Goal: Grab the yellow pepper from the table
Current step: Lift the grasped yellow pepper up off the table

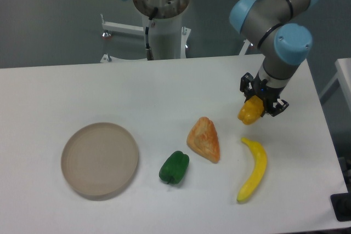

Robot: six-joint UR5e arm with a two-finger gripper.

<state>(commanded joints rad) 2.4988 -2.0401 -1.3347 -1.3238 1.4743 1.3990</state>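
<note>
Gripper (262, 104) is closed around the yellow pepper (249, 112), apparently lifting it off the table (82, 91); a banana (253, 169) lies just below.

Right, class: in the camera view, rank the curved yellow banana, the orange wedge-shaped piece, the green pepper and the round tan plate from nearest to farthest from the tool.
1. Curved yellow banana, just below the tool.
2. Orange wedge-shaped piece, lower left.
3. Green pepper, further left.
4. Round tan plate, far left.
</note>
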